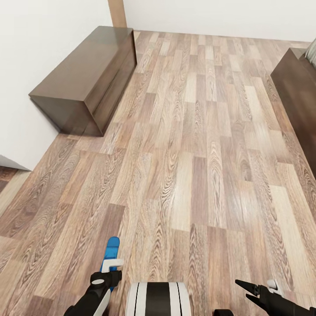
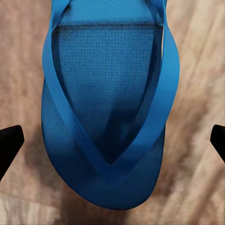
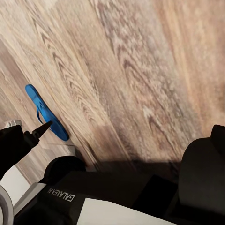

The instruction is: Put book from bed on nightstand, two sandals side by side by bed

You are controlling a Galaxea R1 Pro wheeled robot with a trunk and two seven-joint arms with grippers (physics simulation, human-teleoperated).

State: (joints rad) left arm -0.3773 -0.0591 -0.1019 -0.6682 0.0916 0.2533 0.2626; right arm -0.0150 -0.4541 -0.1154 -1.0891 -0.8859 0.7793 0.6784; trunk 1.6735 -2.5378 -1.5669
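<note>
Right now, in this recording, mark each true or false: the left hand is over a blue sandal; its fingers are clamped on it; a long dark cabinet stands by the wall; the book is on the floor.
1. The left hand is over a blue sandal. True.
2. Its fingers are clamped on it. False: they stand wide of the sandal.
3. A long dark cabinet stands by the wall. True.
4. The book is on the floor. False: that stretch is bare planks.

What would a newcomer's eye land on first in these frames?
The bright blue sandal, large in the left wrist view between the left gripper's spread fingertips, and showing as a blue sliver at that gripper in the head view. Next, the long dark cabinet against the white wall across the wood-plank floor.
</note>
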